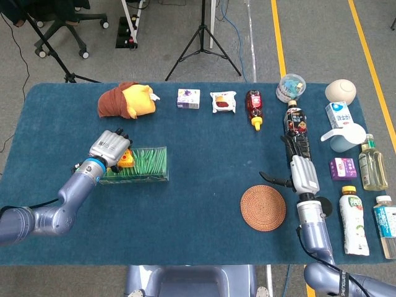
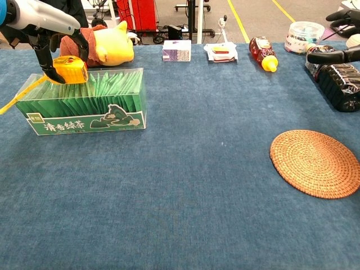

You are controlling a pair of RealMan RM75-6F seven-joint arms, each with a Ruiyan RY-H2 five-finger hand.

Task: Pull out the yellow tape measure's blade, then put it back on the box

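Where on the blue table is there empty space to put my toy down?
The widest bare patch lies between the green tea box and the woven coaster, running to the table's near edge. The right side is crowded with bottles and cartons; the back row holds a plush toy and snacks.

left hand [image 1: 109, 148] partly open, arm bent low; right hand [image 1: 300, 162] seemingly open, fingers extended forward.
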